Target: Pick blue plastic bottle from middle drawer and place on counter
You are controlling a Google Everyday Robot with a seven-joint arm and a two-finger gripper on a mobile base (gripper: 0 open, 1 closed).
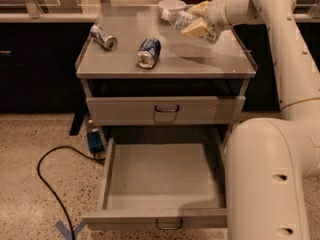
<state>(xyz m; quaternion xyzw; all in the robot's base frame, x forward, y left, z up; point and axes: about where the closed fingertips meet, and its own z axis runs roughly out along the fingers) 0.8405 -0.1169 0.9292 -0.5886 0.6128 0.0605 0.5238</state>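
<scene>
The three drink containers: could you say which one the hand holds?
The blue plastic bottle, white-capped, in the hand over the counter, rear right; the silver can and blue can lie free.

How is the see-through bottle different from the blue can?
The blue plastic bottle is clear with a white cap; the dark blue can is dark with a silvery end. The bottle is held tilted in the claw, above the back right of the counter; the can lies on its side on the counter, with nothing gripping it. Both are small drink containers at the same counter.
</scene>
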